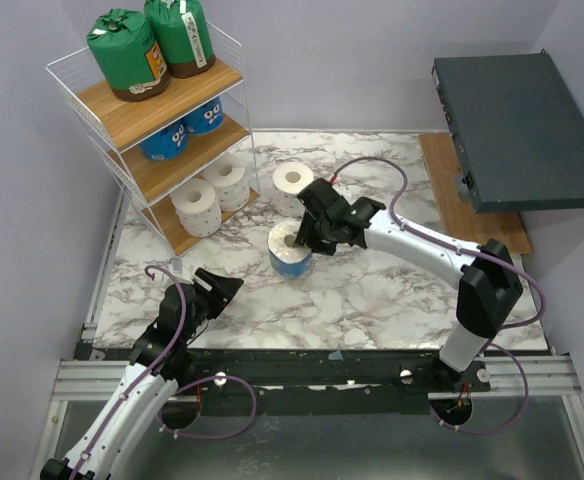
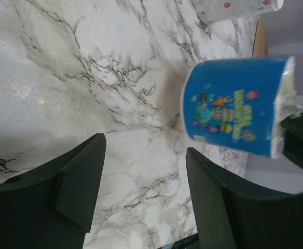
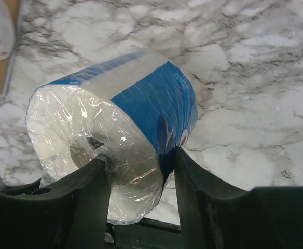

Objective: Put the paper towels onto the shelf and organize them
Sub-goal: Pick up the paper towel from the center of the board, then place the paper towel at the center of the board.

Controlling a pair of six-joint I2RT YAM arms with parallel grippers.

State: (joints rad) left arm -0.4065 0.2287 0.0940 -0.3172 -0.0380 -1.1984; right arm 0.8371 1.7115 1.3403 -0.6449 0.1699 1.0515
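A blue-printed wrapped roll (image 1: 290, 251) is being lifted just above the middle of the marble table. My right gripper (image 1: 308, 234) is shut on its rim, with one finger (image 3: 92, 179) at the core and the other on the blue side wall (image 3: 141, 93). The left wrist view shows the roll (image 2: 234, 104) ahead of it. My left gripper (image 1: 221, 291) is open and empty low over the table at the front left, its fingers (image 2: 81, 181) wide apart. The wire shelf (image 1: 174, 104) holds two green rolls (image 1: 127, 55) on top, two blue rolls (image 1: 164, 141) in the middle and two white rolls (image 1: 196, 207) on the bottom board.
A loose white roll (image 1: 292, 183) stands on the table just behind the right gripper and shows in the left wrist view (image 2: 229, 8). A dark grey flat box (image 1: 517, 125) lies at the back right over a wooden board (image 1: 464, 195). Purple walls close in the sides.
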